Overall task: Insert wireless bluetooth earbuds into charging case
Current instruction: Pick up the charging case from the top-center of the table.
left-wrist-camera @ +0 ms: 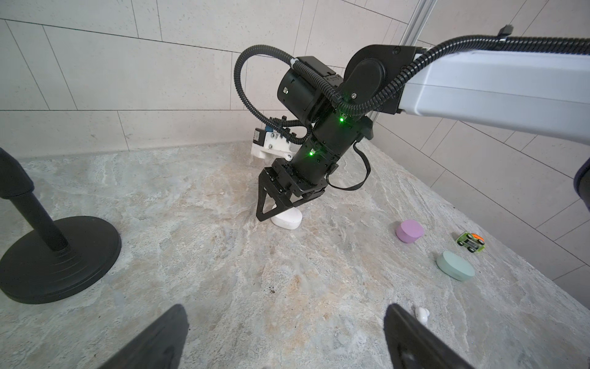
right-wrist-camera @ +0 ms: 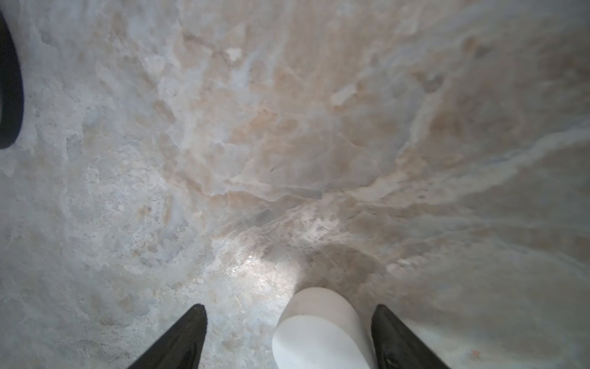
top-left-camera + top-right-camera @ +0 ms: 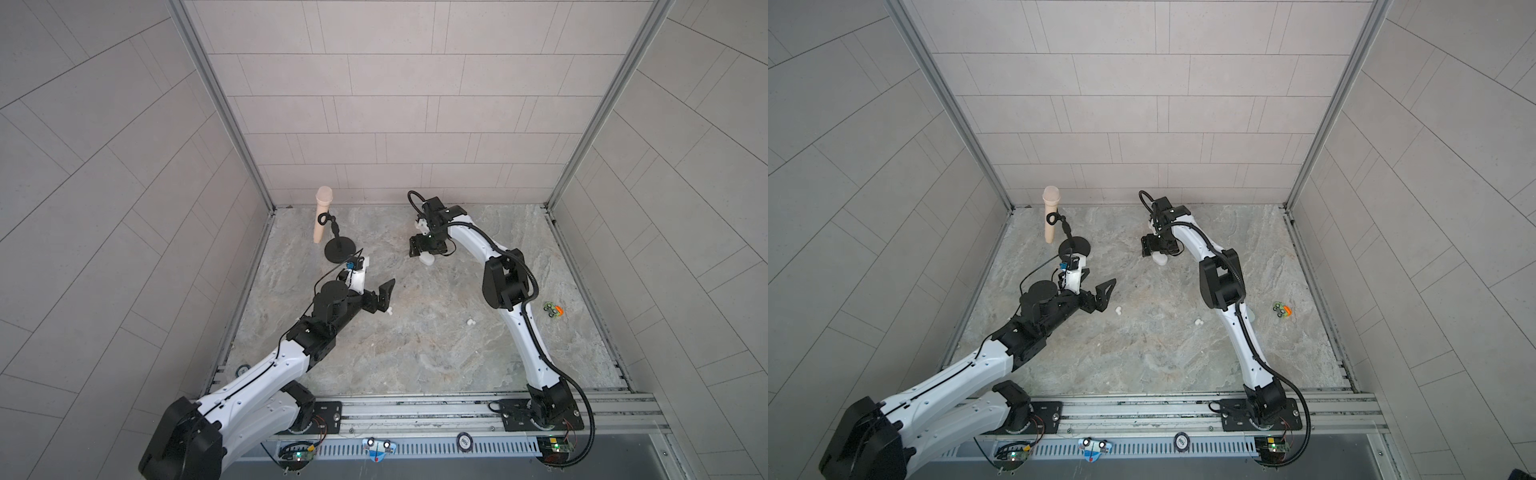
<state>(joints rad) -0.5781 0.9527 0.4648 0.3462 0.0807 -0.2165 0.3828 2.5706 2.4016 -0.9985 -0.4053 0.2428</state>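
A white charging case [image 2: 319, 329] lies shut on the stone table between the spread fingers of my right gripper [image 2: 289, 307], nearer one finger, with a clear gap to the other. In both top views this case [image 3: 427, 260] [image 3: 1160, 259] sits under the right gripper [image 3: 421, 252]. Two white earbuds lie loose: one [image 3: 389, 311] [image 3: 1118, 309] just beside my left gripper [image 3: 384, 300], seen past one finger in the left wrist view [image 1: 422, 313], the other [image 3: 471, 321] mid-table. My left gripper [image 1: 287, 338] is open and empty. Shut lilac [image 1: 409, 231] and mint [image 1: 455, 265] cases lie to the right.
A black microphone stand [image 3: 341, 250] [image 1: 60, 258] holding a beige microphone [image 3: 323, 212] stands at the back left, close to my left wrist. A small green and orange toy car [image 3: 552, 310] [image 1: 470, 242] sits near the right wall. Tiled walls enclose the table on three sides.
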